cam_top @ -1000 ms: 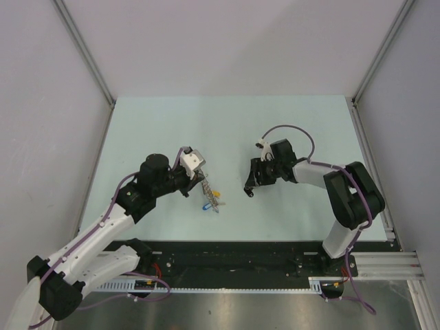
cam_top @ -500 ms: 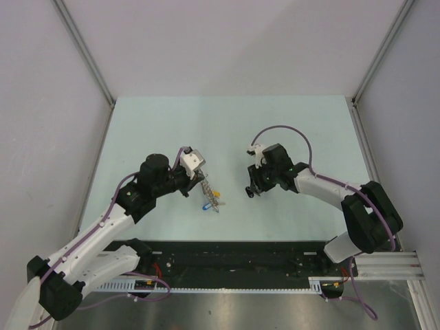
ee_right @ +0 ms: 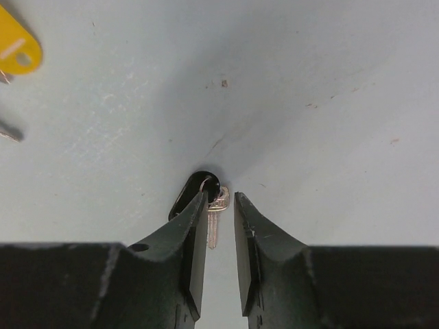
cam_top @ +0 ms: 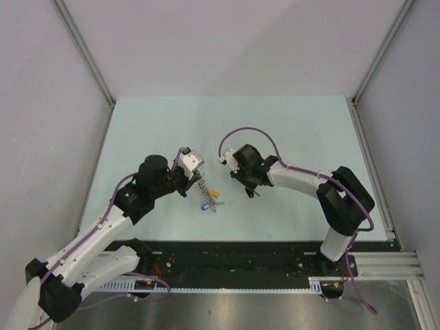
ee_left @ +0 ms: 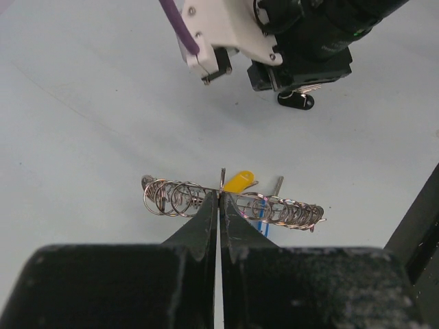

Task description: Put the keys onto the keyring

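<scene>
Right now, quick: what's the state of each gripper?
Left gripper: shut on the keyring.
Right gripper: slightly open, one finger on each side of the black key, with a gap showing beside it.

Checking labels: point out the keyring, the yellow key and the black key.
keyring (ee_left: 180,198), left wrist view, left-hand wire loops.
yellow key (ee_left: 239,181), left wrist view, plastic head.
black key (ee_right: 193,191), right wrist view, black head.
</scene>
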Robot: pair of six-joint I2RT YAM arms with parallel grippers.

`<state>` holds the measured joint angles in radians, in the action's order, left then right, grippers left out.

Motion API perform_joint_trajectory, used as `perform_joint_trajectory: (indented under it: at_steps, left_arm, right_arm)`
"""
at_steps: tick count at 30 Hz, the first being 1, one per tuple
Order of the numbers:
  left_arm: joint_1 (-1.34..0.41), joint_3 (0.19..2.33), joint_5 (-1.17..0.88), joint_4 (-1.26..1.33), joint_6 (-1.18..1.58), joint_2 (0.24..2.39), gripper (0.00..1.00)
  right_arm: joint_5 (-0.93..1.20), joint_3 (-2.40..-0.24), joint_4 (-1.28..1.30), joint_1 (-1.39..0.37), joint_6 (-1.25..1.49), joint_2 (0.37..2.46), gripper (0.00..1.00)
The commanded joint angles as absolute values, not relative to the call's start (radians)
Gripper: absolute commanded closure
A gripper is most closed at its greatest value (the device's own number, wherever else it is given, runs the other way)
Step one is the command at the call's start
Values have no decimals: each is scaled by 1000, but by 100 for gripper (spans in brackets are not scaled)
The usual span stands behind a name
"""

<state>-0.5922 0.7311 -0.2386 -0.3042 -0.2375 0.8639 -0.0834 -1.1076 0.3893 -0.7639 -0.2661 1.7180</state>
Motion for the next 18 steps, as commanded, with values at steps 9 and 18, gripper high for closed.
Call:
perform_joint_trajectory:
  at_steps: [9,18]
  left_arm:
    - [-583,739,-210,-275,-262,838,100]
    - [-580,739,-216,-275,-262,839,100]
  right_arm:
    - [-110,-1218,541,-792,-371,1828,77]
    - [-78,-1247,555,-796,-400,1870,78]
